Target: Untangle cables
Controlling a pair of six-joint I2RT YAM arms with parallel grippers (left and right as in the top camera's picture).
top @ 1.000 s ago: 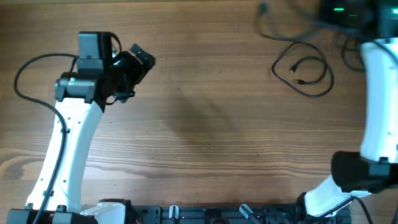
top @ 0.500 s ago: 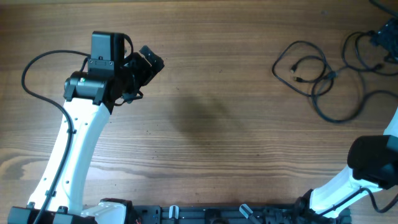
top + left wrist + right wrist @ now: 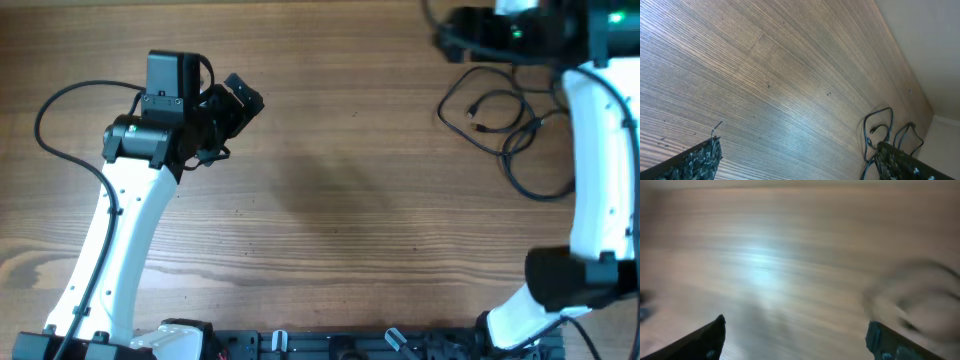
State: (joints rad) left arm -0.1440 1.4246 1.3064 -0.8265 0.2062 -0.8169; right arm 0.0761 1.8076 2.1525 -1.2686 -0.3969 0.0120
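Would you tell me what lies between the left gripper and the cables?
Nothing. In the overhead view, only bare table stretches from the left gripper to the cables. The left wrist view shows the same bare wood.

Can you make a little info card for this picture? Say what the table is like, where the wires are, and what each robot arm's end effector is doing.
table: brown wood
cables: thin black cords lying in overlapping loops on the robot's far right side
left end effector: open, holding nothing, over the left part of the table, well apart from the cables
right end effector: open, nothing between its fingers; its wrist view is blurred
touching the cables: left no; right cannot tell
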